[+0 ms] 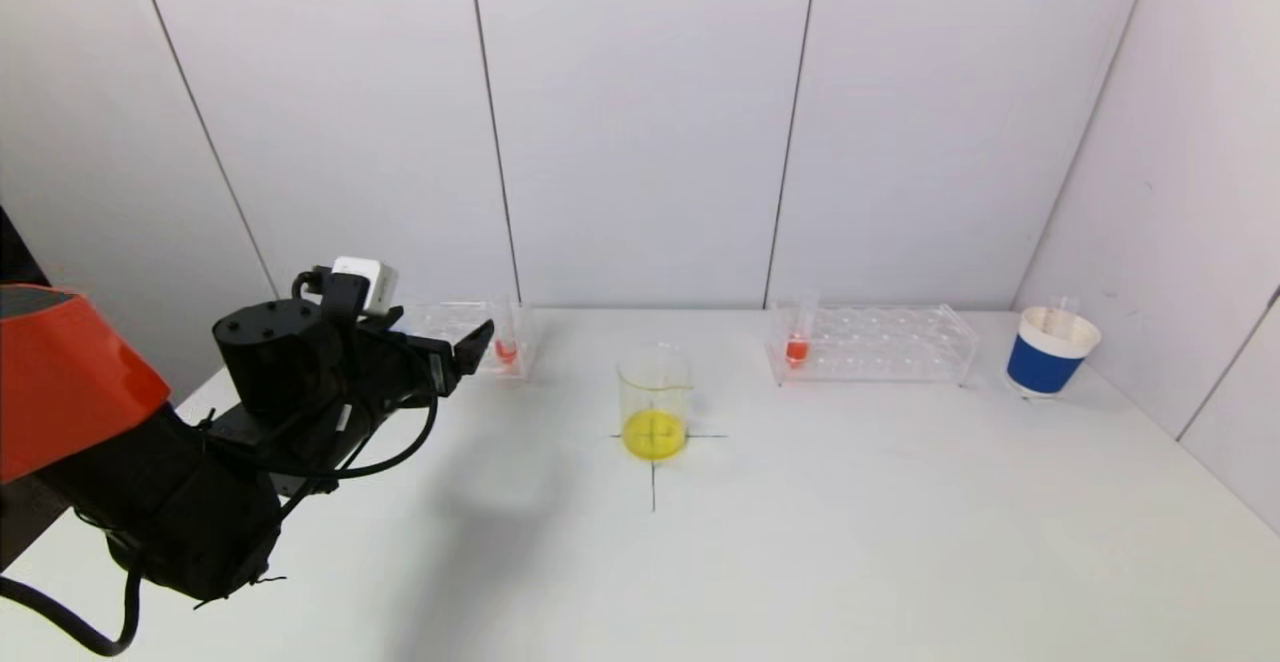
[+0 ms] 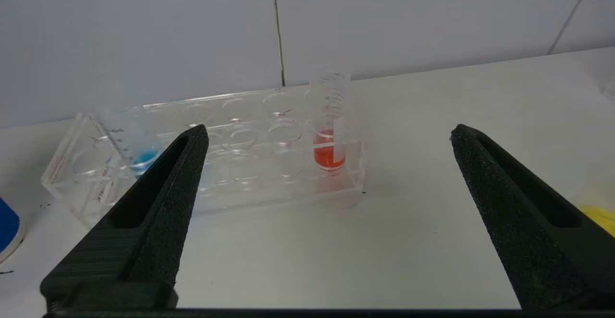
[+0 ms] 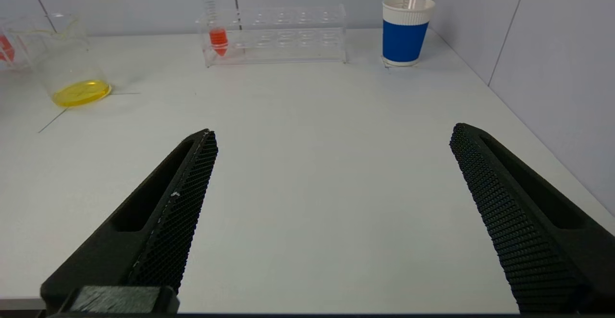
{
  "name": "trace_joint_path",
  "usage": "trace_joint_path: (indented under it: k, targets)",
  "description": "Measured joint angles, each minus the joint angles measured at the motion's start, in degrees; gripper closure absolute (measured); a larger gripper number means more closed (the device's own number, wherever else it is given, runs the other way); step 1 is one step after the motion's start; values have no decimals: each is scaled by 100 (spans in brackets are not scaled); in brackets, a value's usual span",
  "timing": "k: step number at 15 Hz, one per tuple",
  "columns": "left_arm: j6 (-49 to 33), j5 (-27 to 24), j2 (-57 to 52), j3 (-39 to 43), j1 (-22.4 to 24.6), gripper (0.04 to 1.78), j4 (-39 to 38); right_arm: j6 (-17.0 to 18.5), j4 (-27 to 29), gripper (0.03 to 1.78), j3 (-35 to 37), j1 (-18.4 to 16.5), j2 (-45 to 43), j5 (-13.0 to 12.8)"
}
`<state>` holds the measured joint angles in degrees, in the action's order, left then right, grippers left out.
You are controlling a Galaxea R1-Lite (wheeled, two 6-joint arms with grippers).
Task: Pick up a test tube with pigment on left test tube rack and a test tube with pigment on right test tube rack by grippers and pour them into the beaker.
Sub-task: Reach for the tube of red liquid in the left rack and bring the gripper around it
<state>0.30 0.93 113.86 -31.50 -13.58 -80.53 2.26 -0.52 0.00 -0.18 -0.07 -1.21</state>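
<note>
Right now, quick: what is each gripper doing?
Left gripper: open, empty, facing the left rack's red tube.
Right gripper: open, empty, over bare table.

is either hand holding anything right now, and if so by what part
Nothing is held. The left hand is open, short of the red test tube in the left rack. The right hand is open over bare table.

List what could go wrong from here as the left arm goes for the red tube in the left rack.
1. The open left gripper is short of the clear plastic left rack; a low approach could shove the light rack instead of bracketing the red-filled test tube.
2. A second tube with blue liquid leans in that rack; a rack bump could tip it.
3. The glass beaker of yellow liquid stands close by; a swinging tube could hit it.
</note>
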Motion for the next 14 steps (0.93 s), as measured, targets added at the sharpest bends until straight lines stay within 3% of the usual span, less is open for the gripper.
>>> trace_joint_path:
  k: [6, 14]
  targets:
    - [2, 15, 767, -336, -20, 6, -393, 2, -2, 5, 0, -2, 0, -2]
    - [38, 201, 1313, -984, -45, 6, -345, 2, -2, 5, 0, -2, 0, -2]
